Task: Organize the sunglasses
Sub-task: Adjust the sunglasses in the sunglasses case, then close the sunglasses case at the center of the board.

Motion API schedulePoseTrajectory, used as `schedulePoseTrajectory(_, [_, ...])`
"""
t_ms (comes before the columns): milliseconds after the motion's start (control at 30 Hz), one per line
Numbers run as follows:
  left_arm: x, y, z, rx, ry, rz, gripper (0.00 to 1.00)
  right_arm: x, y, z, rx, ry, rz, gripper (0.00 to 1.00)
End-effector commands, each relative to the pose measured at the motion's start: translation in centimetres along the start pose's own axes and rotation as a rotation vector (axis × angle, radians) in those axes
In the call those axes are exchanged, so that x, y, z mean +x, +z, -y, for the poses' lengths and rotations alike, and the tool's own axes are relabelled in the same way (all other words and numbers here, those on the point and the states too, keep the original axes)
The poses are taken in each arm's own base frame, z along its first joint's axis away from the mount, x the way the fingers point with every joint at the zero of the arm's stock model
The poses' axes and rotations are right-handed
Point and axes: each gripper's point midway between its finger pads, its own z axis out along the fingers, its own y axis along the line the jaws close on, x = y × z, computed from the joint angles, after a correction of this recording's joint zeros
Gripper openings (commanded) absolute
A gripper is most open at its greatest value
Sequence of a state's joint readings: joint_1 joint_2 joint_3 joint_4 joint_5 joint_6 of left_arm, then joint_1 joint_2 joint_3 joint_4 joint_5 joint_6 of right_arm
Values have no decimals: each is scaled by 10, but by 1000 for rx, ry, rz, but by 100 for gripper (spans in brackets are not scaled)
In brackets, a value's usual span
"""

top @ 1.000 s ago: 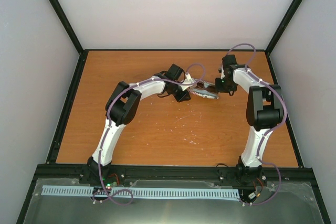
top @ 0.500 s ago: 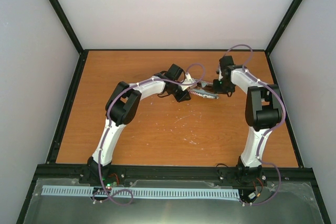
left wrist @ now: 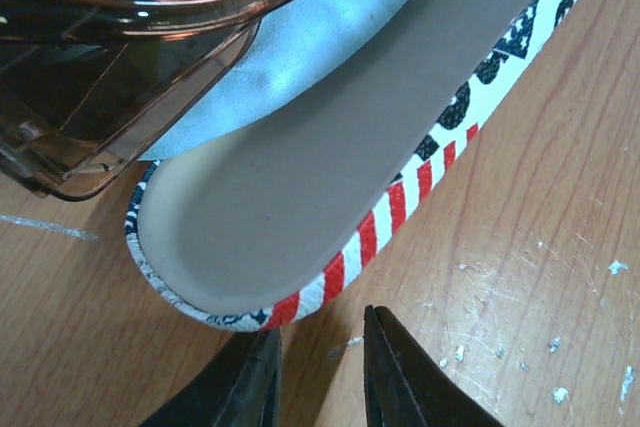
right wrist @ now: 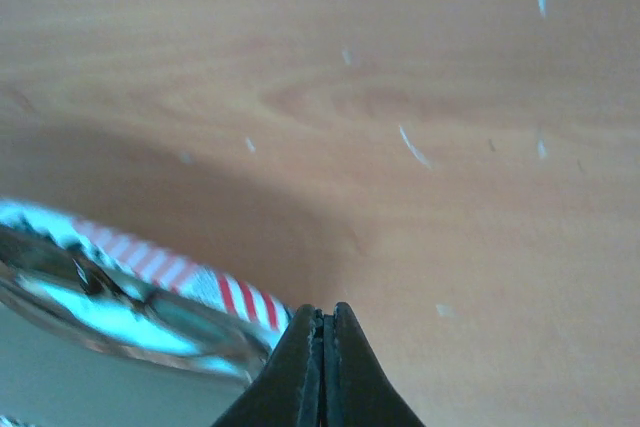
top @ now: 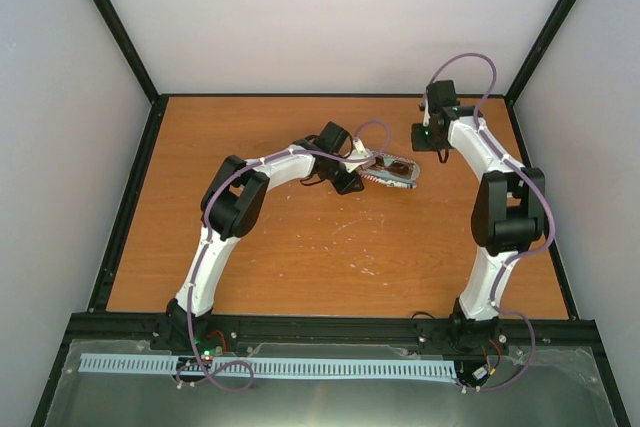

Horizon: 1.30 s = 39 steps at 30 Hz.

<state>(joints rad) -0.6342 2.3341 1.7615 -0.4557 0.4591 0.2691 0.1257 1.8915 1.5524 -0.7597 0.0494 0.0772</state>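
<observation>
Top external view showed an orange-brown wooden table boxed in by pale, bare walls at 9, 12 and 3 o'clock. Black posts rose from its far corners and a black rail ran along its 6 o'clock edge. Below that rail lay a white slotted strip on a grey metal sheet. White scuffs and flecks marked the wood, thickest near the centre.

The sunglasses lay in the open flag-patterned case, which sat on the table at about 2 o'clock from its centre. In the left wrist view their brown lenses rested on a light blue cloth spread over the case's grey lining, with red stripes and black print along the case's rim.

The left end effector sat at the case's 9 o'clock end. Its fingers stood slightly apart with bare wood between them, clamped on nothing; one fingertip was just beside the rounded rim.

The right end effector had its fingers pressed together and empty. It was well apart from the case, between 1 and 2 o'clock of it. The right wrist view was blurred, with speckled wood ahead and the striped rim at 8 o'clock.
</observation>
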Motion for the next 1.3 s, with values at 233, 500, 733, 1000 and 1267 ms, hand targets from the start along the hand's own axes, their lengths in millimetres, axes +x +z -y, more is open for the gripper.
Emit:
schedulePoseTrajectory(233, [-35,-19,5,-15,14,76,26,-33,63,-47,-244,-58,20,3])
schedulePoseTrajectory(500, [-43,-14,-2,-32,17,84,26,-13,85,-69,-371,-61,-50,3])
schedulePoseTrajectory(733, [-50,-10,-6,-34,17,95,26,7,74,-82,-461,-60,-73,3])
schedulePoseTrajectory(1000, [-47,-3,-5,-16,7,94,26,34,65,-92,-532,-46,-105,3])
schedulePoseTrajectory(1267, [-49,1,0,-3,9,94,26,41,55,-101,-565,-31,-83,3])
